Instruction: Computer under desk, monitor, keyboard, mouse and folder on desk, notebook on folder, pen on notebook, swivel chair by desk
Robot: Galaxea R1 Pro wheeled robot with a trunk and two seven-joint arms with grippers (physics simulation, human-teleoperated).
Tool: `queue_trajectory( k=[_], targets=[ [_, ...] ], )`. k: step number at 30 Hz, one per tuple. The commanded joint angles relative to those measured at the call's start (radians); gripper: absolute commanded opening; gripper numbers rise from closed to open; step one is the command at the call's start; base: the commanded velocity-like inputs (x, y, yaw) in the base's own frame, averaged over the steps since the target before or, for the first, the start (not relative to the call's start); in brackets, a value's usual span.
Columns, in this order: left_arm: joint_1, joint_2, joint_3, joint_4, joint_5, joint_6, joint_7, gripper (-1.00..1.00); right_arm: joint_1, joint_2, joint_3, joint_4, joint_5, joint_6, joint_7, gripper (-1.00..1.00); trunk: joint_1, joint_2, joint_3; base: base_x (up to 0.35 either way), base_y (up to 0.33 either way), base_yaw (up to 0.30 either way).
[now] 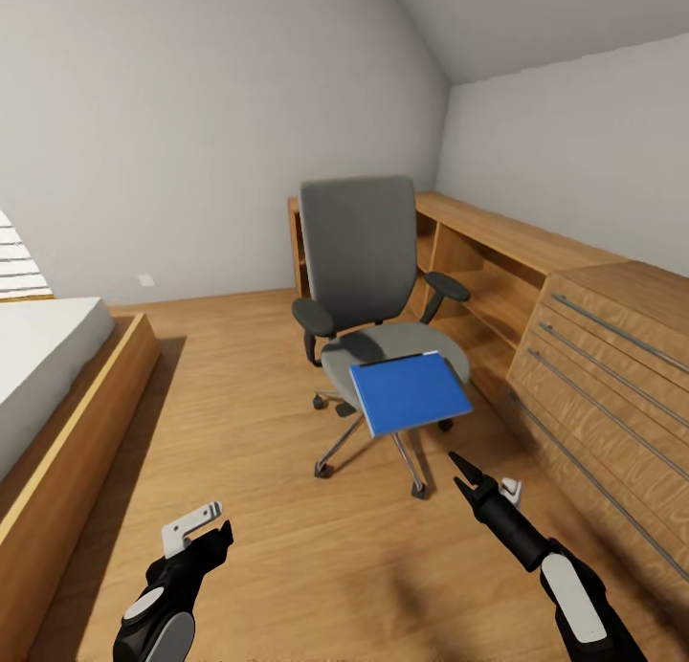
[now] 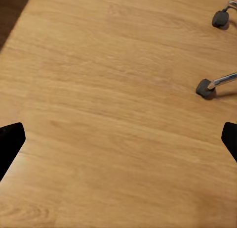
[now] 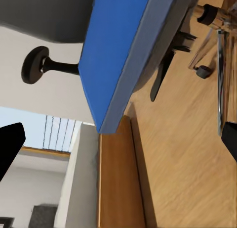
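- I'm facing the swivel chair (image 1: 368,289) on the plank floor (image 1: 239,471) of the bedroom, its grey back toward the far wall and its seat toward me.
- The blue folder (image 1: 410,392) lies flat on the seat, and its near edge overhangs the front of the cushion.
- To my right a light wood drawer unit (image 1: 612,375) with long rails runs close beside the chair, so the gap on that side is narrow. Behind it a low open shelf (image 1: 478,260) reaches into the corner.
- To my left there is a wide stretch of bare floor, bounded by the wooden frame of the bed (image 1: 67,413).
- My right gripper (image 1: 463,473) sits just in front of the chair's star base and below the folder's near edge, not touching it. From the head camera the tips look pinched together, but the right wrist camera shows the fingers (image 3: 10,144) at opposite borders with the folder's (image 3: 118,50) pale edge between them, so I read them as spread and holding nothing.
- That wrist camera also catches an armrest (image 3: 35,65) and the chrome legs (image 3: 219,79) from underneath.
- My left gripper (image 1: 212,536) hangs low over open floor, well away from the chair. On the left wrist camera the fingers (image 2: 11,141) are wide apart and empty, with two castors (image 2: 205,87) ahead.
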Motion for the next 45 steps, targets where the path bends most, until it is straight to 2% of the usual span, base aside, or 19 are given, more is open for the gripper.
queue_trajectory(
  k=[1, 3, 5, 9, 12, 18, 21, 27, 42, 45],
  targets=[
    [-0.001, 0.001, -0.002, -0.001, 0.006, 0.003, 0.008, 1.00, -0.001, 0.000, -0.002, 0.000, -0.007, 0.008, -0.008, 1.00, 0.004, -0.008, -0.004, 0.000, 0.000, 0.000],
    [-0.001, 0.001, -0.002, -0.001, 0.006, 0.003, 0.008, 1.00, -0.001, 0.000, -0.002, 0.000, -0.007, 0.007, -0.032, 1.00, 0.011, -0.022, -0.010, 0.000, 0.000, 0.000],
    [-0.001, 0.001, -0.002, -0.001, 0.006, 0.003, 0.008, 1.00, -0.001, 0.001, -0.002, -0.002, -0.008, 0.004, -0.106, 1.00, 0.019, -0.036, -0.017, 0.000, 0.000, 0.000],
    [-0.001, 0.001, -0.002, -0.001, 0.006, 0.004, 0.008, 1.00, -0.002, 0.004, -0.001, -0.002, -0.008, 0.001, -0.163, 1.00, 0.034, -0.064, -0.029, 0.000, 0.000, 0.000],
    [-0.001, 0.001, -0.002, -0.001, 0.006, 0.004, 0.008, 1.00, -0.001, 0.002, -0.001, -0.009, -0.013, 0.001, -0.135, 1.00, 0.046, -0.085, -0.039, 0.000, 0.000, 0.000],
    [-0.001, 0.001, -0.002, -0.001, 0.006, 0.004, 0.008, 1.00, -0.002, 0.001, -0.002, -0.012, -0.010, 0.001, -0.027, 1.00, 0.069, -0.127, -0.057, 0.000, 0.000, 0.000],
    [-0.001, 0.001, -0.002, -0.001, 0.006, 0.004, 0.008, 1.00, -0.001, 0.002, 0.001, -0.012, -0.009, 0.001, -0.003, 1.00, 0.080, -0.148, -0.067, 0.000, 0.000, 0.000],
    [-0.001, 0.001, -0.002, -0.001, 0.006, 0.004, 0.008, 1.00, -0.002, 0.004, 0.003, -0.013, -0.009, 0.004, 0.011, 1.00, 0.103, -0.190, -0.086, 0.000, 0.000, 0.000],
    [-0.001, 0.001, -0.016, -0.001, 0.006, 0.004, 0.008, 1.00, -0.001, 0.006, -0.002, -0.008, -0.015, 0.001, 0.020, 1.00, 0.110, -0.193, -0.144, 0.000, 0.000, 0.000],
    [-0.001, 0.001, -0.018, -0.001, 0.006, 0.004, 0.008, 1.00, -0.001, 0.008, 0.000, -0.008, -0.012, -0.002, 0.017, 1.00, 0.110, -0.193, -0.144, 0.000, 0.000, 0.000]
  ],
)
